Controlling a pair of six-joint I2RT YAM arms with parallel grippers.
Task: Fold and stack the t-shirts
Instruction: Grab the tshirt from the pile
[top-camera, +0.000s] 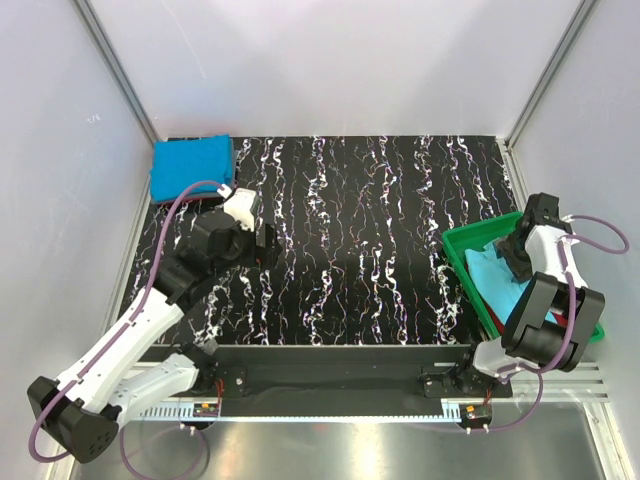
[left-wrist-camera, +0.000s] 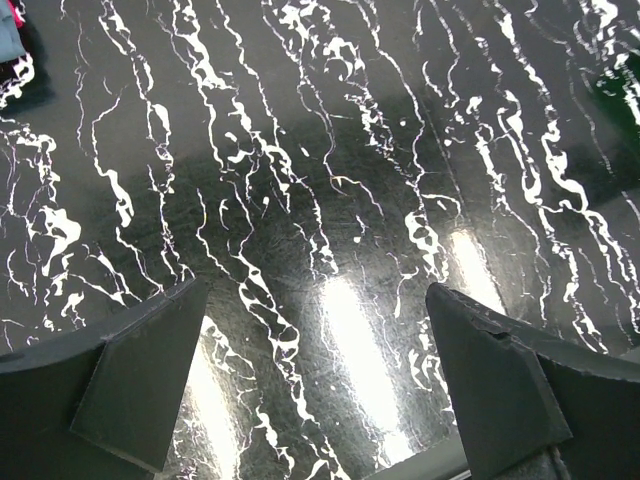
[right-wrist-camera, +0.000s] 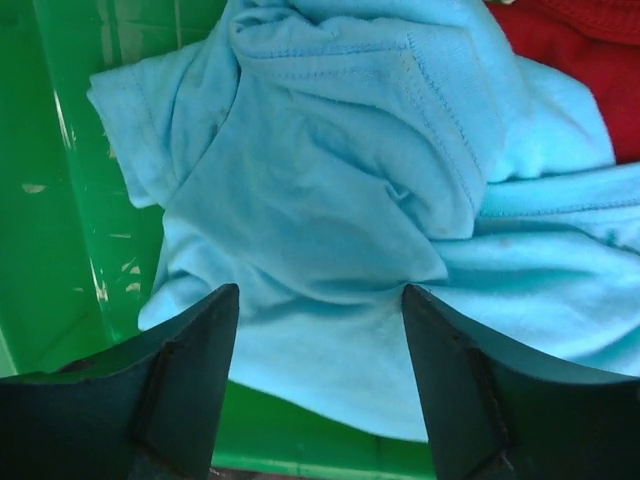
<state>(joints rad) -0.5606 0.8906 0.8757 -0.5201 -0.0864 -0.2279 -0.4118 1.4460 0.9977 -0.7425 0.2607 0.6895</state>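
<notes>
A light turquoise t-shirt (right-wrist-camera: 330, 190) lies crumpled in the green tray (top-camera: 470, 240) at the right; it also shows in the top view (top-camera: 495, 275). A dark red shirt (right-wrist-camera: 580, 60) lies beside it in the tray. My right gripper (right-wrist-camera: 320, 300) is open, its fingers straddling a fold of the turquoise shirt from just above. A folded deeper blue t-shirt (top-camera: 192, 166) lies at the table's far left corner. My left gripper (left-wrist-camera: 318, 300) is open and empty above the bare marbled table (left-wrist-camera: 320, 150), near the blue shirt in the top view (top-camera: 262, 243).
The green tray's wall (right-wrist-camera: 60, 200) rises close to the right gripper's left finger. The enclosure's white walls and metal posts (top-camera: 120, 80) ring the black marbled table (top-camera: 370, 250).
</notes>
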